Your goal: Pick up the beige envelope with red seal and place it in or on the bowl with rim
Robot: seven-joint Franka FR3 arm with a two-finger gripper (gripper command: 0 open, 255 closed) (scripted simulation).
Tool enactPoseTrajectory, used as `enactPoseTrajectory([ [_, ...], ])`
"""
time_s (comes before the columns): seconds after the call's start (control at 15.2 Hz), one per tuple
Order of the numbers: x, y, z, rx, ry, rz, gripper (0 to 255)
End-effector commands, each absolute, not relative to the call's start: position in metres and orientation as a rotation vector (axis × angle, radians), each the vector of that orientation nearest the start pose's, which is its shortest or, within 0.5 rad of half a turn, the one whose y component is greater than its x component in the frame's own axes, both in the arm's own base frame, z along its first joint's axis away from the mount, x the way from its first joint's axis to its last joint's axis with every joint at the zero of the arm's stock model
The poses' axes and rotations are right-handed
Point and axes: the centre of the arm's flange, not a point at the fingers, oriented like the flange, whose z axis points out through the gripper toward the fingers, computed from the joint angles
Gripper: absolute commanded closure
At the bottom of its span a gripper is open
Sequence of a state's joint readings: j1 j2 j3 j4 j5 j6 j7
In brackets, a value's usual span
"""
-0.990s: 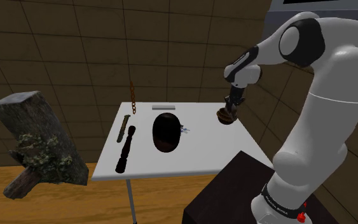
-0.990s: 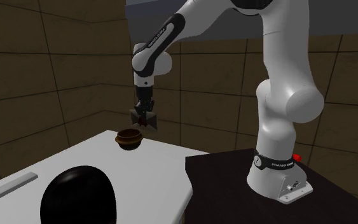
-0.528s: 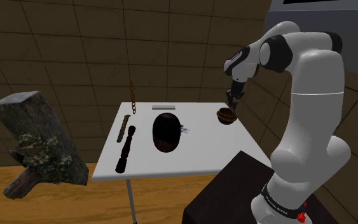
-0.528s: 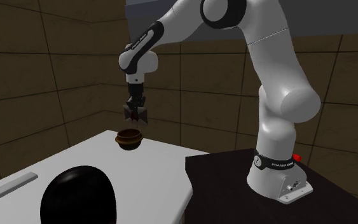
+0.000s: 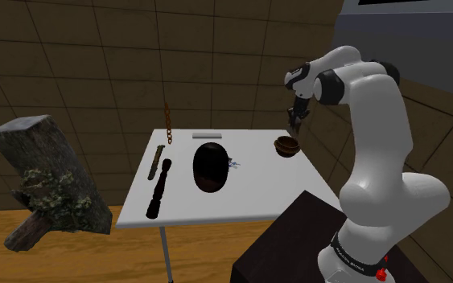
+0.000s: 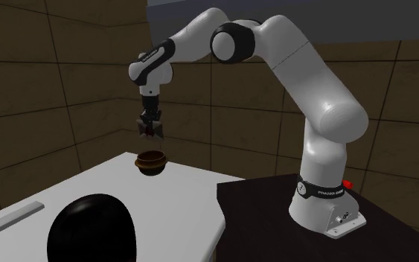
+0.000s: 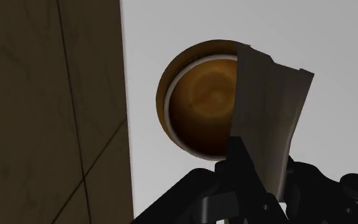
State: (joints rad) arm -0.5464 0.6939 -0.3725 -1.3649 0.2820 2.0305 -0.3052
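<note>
Hand [image 6: 149,132] clasping envelope [image 7: 268,108], above bowl [image 7: 199,102] (brown)

White table [image 5: 249,189], thin grey leg [image 5: 166,256] under near edge in shoulder view. 7 items on top, none touching as far as can be seen. Brown bowl [image 5: 286,146] w/ pale inner rim, upright, nr far corner at shoulder view's right. Black oval lump [image 5: 209,167] approx mid-table. Tiny pale bluish thing [image 5: 234,164] just beside it on the bowl side, too small to ID. Grey flat strip [image 5: 207,135] lies along far edge. Twd shoulder view's left: dark turned stick [image 5: 159,188] lying lengthwise, w/ thin olive bar [image 5: 155,161] just beside it, approx parallel, closer to table's edge.
</note>
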Motion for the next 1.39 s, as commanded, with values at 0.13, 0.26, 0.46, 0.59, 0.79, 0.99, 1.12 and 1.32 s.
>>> enactPoseTrajectory([
  [0.13,0.502,-0.535,0.310,-2.970,1.008,-0.044,255],
  [0.26,0.502,-0.535,0.299,-2.970,1.008,-0.044,255],
  [0.46,0.502,-0.535,0.284,-2.970,1.008,-0.044,255],
  [0.59,0.502,-0.535,0.273,-2.970,1.008,-0.044,255],
  [0.79,0.502,-0.535,0.257,-2.970,1.008,-0.044,255],
  [0.99,0.502,-0.535,0.250,-2.970,1.008,-0.044,255],
  [1.12,0.502,-0.535,0.250,-2.970,1.008,-0.044,255],
  [1.32,0.502,-0.535,0.250,-2.970,1.008,-0.044,255],
])
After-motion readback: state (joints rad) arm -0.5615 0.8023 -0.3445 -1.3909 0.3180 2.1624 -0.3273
